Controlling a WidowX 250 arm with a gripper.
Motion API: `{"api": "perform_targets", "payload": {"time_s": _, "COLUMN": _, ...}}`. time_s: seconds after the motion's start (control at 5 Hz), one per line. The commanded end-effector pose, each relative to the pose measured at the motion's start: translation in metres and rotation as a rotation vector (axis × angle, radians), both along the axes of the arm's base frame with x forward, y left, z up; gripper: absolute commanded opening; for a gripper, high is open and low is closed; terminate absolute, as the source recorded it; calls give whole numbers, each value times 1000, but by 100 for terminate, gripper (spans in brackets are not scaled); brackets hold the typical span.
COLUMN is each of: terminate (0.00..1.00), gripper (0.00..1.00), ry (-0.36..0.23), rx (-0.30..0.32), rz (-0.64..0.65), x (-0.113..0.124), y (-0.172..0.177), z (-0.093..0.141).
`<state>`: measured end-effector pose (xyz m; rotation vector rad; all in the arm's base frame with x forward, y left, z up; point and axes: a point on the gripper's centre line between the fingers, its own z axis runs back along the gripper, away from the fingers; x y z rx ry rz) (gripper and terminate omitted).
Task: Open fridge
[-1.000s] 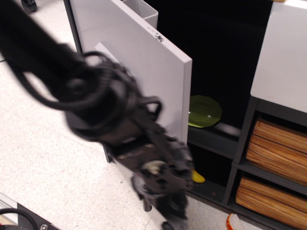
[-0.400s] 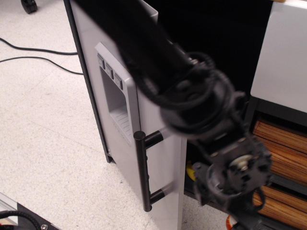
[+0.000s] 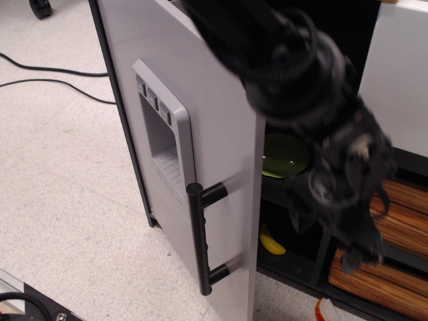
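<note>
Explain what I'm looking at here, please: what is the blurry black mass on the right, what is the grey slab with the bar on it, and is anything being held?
This is a single camera view looking down at the floor and a toy fridge. The black mass is the robot arm; its gripper is too blurred by motion to tell whether it is open or shut, and nothing can be seen in it. The grey slab is the fridge door, standing partly open. It carries a black vertical bar handle and a moulded dispenser panel. Behind the door, on dark shelves, sit a green plate and, lower down, a yellow banana-like toy. On the right are wood-grain drawers under a white cabinet.
</note>
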<state>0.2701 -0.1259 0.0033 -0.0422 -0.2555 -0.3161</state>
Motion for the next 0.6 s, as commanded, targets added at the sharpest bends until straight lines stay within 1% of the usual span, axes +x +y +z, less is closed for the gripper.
{"api": "perform_targets", "payload": {"time_s": 0.0, "terminate": 0, "gripper": 100, "ry": 24, "rx": -47, "rz": 100, "x": 19, "y": 57, "z": 45}}
{"api": "perform_targets", "payload": {"time_s": 0.2, "terminate": 0, "gripper": 100, "ry": 19, "rx": -10, "rz": 111, "x": 6, "y": 85, "z": 58}}
{"api": "perform_targets", "payload": {"time_s": 0.4, "terminate": 0, "gripper": 100, "ry": 25, "rx": -23, "rz": 145, "x": -17, "y": 125, "z": 77}}
